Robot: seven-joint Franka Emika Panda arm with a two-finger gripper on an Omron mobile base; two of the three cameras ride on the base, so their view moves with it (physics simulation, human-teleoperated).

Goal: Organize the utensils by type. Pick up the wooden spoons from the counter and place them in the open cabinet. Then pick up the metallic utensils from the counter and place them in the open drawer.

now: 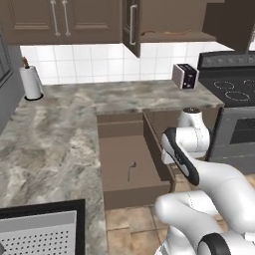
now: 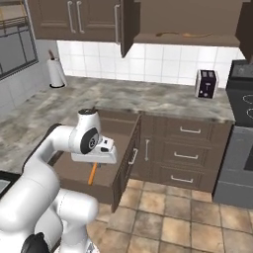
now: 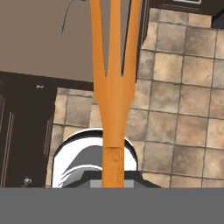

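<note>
I'm on the last step: my gripper [image 2: 94, 165] is clamped on the orange fork [image 3: 114, 65], which hangs over the floor just short of the drawer's near side. The grey spoon [image 1: 131, 169] already lies inside. Next I should move forward over the drawer and release so it drops in.

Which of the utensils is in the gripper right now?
The slim orange utensil, forked into three prongs at its far end: the gripper is shut on its handle just short of the open drawer. The thin grey spoon lies loose on the drawer floor.
</note>
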